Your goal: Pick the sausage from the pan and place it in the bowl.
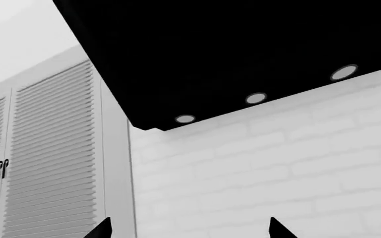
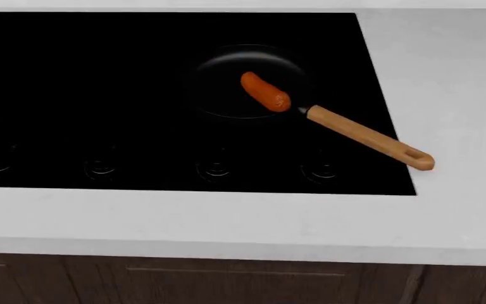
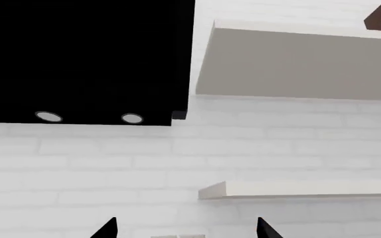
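The sausage (image 2: 265, 91) lies inside the pan (image 2: 218, 95); it is orange-red, and it sits a bit slanted, near the side where the handle joins. The pan is round and black; it rests on a black stove top (image 2: 99, 95), toward the stove's right side, so its dark rim is hard to see against it. The pan's wooden handle (image 2: 368, 137) is light tan; it sticks out toward the right and front, and its end with the hole reaches just past the stove's edge onto the white tabletop (image 2: 226, 221). Four round knob marks (image 2: 217, 168) sit in a row along the front of the stove; below the tabletop there are dark brown cupboard fronts (image 2: 226, 282).

No arm shows in the head view.

In the left wrist view, the left gripper (image 1: 189, 232) shows only two dark tips low in the picture, well apart, so its jaws are wide with nothing between them; it points up at a black hood (image 1: 243, 49) with small round lights, a white brick wall (image 1: 277, 168) and white slatted doors (image 1: 45, 158).

In the right wrist view, the right gripper (image 3: 186, 230) also shows two dark tips well apart, so its jaws are wide too, holding nothing; it faces the black hood (image 3: 78, 54), the white brick wall (image 3: 111, 163) and pale shelves (image 3: 303, 188).
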